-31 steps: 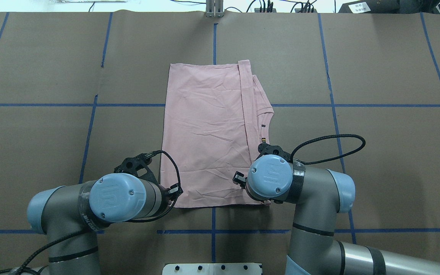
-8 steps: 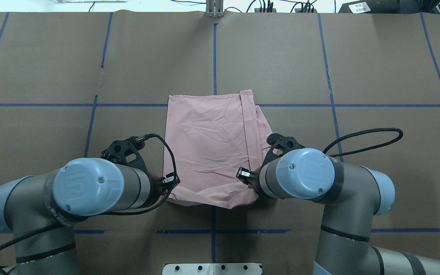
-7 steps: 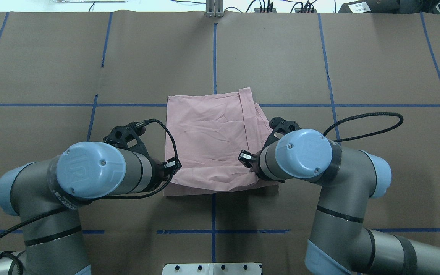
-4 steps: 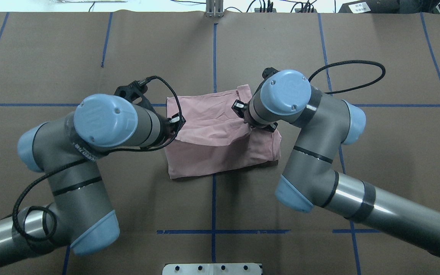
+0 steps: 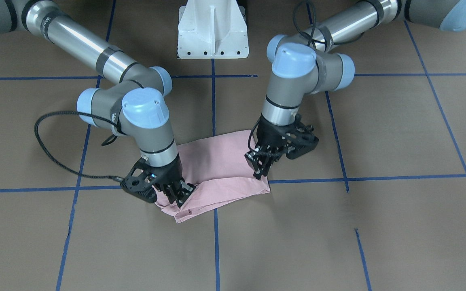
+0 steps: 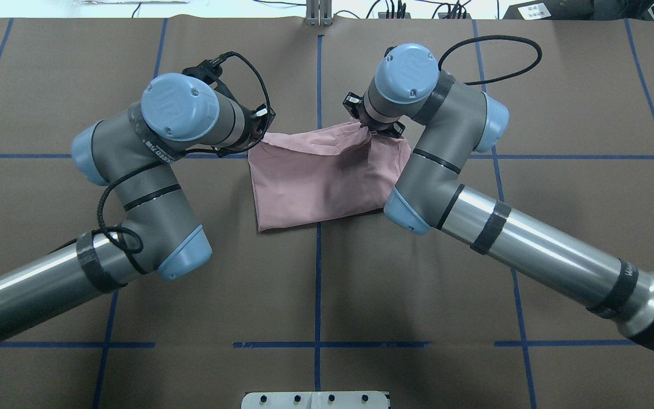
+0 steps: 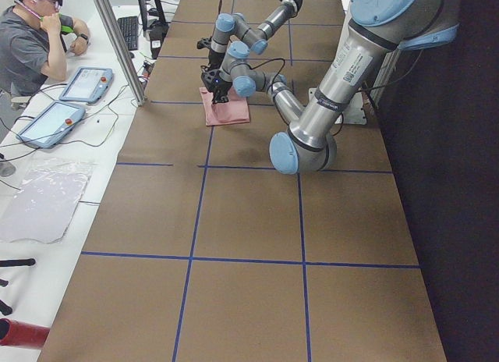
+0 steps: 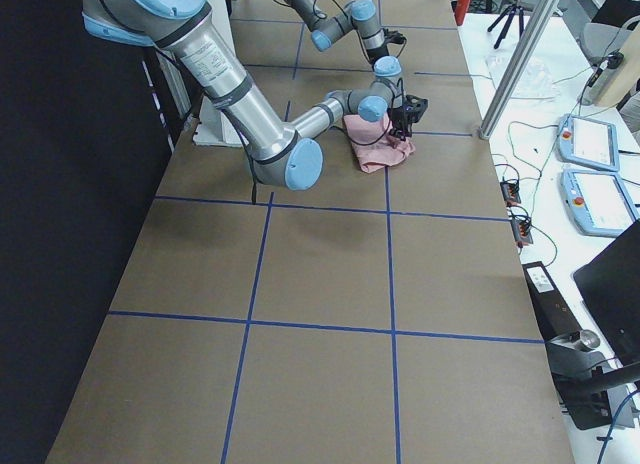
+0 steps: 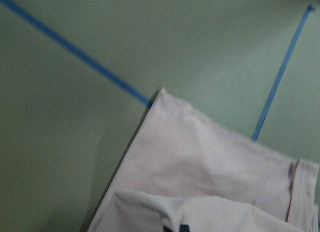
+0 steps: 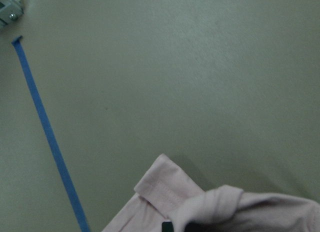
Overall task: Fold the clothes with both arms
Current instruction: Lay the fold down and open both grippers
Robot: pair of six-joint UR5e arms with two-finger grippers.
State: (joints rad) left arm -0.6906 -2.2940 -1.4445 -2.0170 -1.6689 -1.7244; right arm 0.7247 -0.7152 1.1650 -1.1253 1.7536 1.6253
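The pale pink T-shirt lies folded over on itself at the middle of the brown table, plain side up; its drawing and lettering are hidden. My left gripper is opening at the shirt's far left corner. My right gripper is opening at the bunched far right corner. In the front-facing view the left gripper and right gripper are letting go of the raised top layer of the shirt low over the table. Both wrist views show pink cloth, the left and the right, gathered at the fingertips.
The white pedestal base stands at the near table edge. Blue tape lines cross the brown table cover. A metal post stands at the far edge. An operator sits beyond it with tablets.
Both grippers have carried the shirt's near hem away from the robot and over the shirt to its far edge, so it now lies folded in half. Both arms have stretched out.
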